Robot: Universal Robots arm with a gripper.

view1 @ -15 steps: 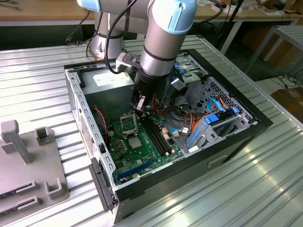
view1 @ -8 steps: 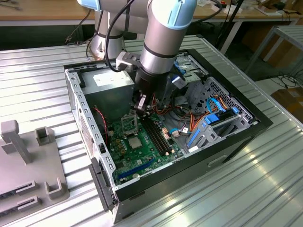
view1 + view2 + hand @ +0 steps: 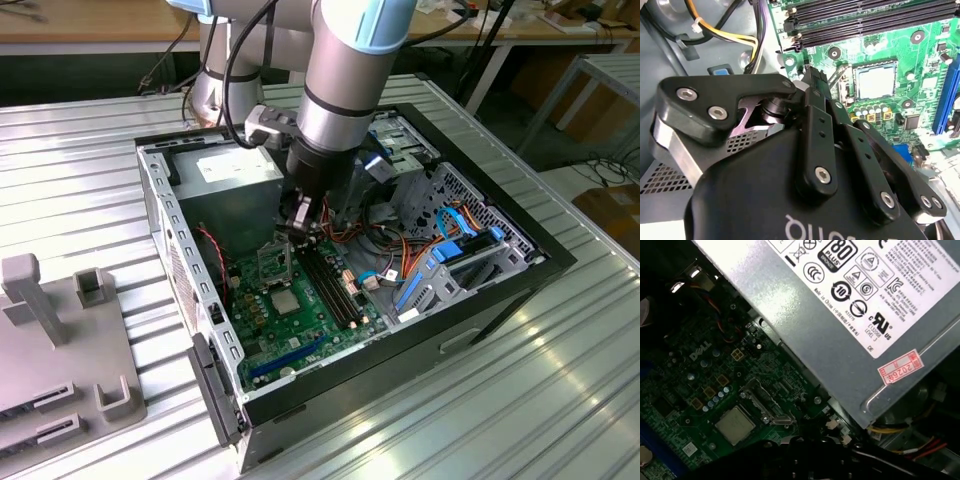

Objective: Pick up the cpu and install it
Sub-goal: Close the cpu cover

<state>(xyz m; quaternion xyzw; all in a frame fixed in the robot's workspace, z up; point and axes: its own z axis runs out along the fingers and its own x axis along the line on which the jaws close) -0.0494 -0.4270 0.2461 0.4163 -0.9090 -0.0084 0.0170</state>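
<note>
cpu (image 3: 283, 300) lay flat on board (image 3: 250, 300) | your end effector (image 3: 297, 228) hung near it, grip shut and empty | risk: your careless descent could've knocked cpu askew

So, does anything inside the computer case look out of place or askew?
The cpu looks seated squarely, but the hinged frame beside it stands open, not clamped over it.
</note>
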